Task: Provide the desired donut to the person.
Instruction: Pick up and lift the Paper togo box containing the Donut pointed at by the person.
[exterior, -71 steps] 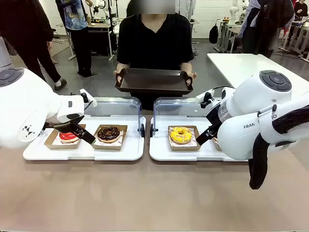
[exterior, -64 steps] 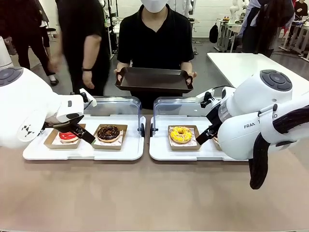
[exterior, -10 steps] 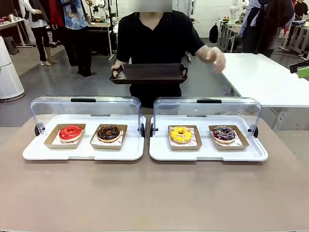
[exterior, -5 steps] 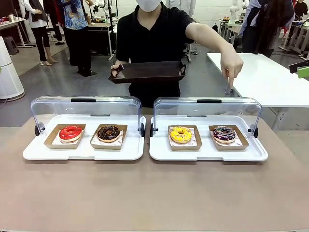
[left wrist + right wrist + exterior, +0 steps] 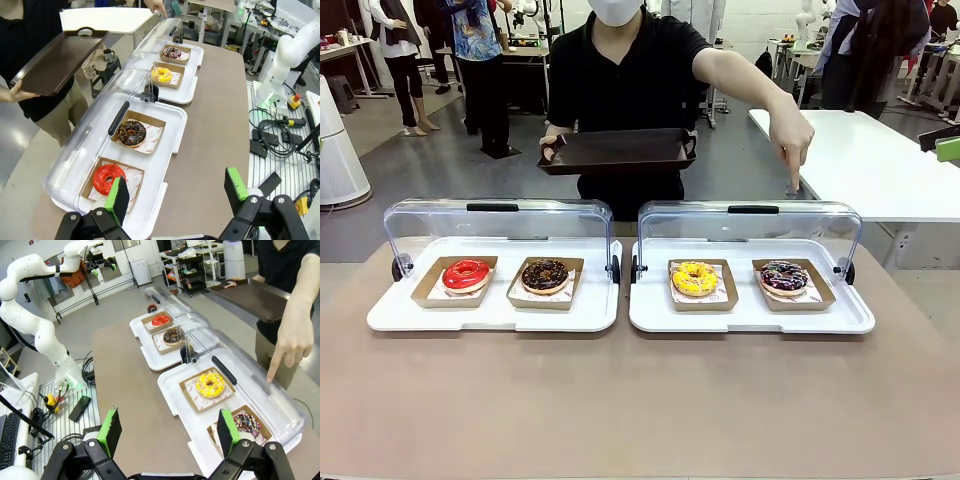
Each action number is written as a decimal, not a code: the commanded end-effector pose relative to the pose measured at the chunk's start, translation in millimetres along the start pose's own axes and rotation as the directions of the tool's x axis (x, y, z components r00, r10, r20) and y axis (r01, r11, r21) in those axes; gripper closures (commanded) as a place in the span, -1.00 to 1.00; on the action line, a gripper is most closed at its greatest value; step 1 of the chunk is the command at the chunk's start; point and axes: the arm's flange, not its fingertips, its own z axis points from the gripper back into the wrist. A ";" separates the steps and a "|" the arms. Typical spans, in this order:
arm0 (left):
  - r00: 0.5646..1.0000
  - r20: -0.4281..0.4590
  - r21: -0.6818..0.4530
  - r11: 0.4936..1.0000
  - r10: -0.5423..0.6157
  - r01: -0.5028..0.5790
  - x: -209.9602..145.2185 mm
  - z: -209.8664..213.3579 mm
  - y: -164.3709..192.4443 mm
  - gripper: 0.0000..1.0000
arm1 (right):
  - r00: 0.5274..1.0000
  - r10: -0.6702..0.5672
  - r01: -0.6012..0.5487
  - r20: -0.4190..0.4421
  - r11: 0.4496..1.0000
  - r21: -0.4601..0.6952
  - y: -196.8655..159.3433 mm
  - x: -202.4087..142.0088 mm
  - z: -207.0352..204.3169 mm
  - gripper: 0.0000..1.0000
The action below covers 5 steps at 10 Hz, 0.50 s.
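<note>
1. The purple donut (image 5: 784,276) is a ring with dark purple glaze flecked with pale and pink sprinkles. Lighter dough shows along its lower rim.
2. It lies on printed paper in a shallow brown card box at the right end of the right white tray (image 5: 750,318), midway between that tray's near and far edges.
3. A yellow donut (image 5: 695,278) sits in its own box towards the same tray's left end, and the two boxes are apart.
4. The tray's clear lid (image 5: 750,222) stands raised along its far edge.
5. The person (image 5: 620,70), in a black shirt, stands at the far edge of the table (image 5: 640,400). The pointing hand (image 5: 792,140) aims its index finger down over the lid's right end, above the purple donut. I cannot tell whether it touches the lid.
6. The other hand (image 5: 552,150) holds a dark serving tray (image 5: 615,150) level at the waist.
7. The left white tray (image 5: 490,318) carries a red donut (image 5: 466,273) and a chocolate donut (image 5: 545,274).
8. The left gripper (image 5: 177,189), above the table's left end, has its fingers wide apart with nothing between them.
9. The right gripper (image 5: 168,432), above the right end, is the same.
</note>
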 end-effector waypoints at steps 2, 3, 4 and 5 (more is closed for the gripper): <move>1.000 0.010 -0.002 1.000 -0.001 0.001 0.9 4.2 0.7 -1.00 | 1.000 0.004 -0.004 0.007 1.000 0.005 -0.5 0.6 -0.6 -1.00; 1.000 0.010 -0.002 1.000 -0.001 0.001 0.9 4.2 0.7 -1.00 | 1.000 0.004 -0.004 0.007 1.000 0.005 -0.5 0.6 -0.6 -1.00; 1.000 0.010 -0.002 1.000 -0.001 0.001 0.9 4.2 0.7 -1.00 | 1.000 0.004 -0.004 0.007 1.000 0.005 -0.5 0.6 -0.6 -1.00; 1.000 0.010 -0.002 1.000 -0.001 0.001 0.9 4.2 0.7 -1.00 | 1.000 0.004 -0.004 0.007 1.000 0.005 -0.5 0.6 -0.6 -1.00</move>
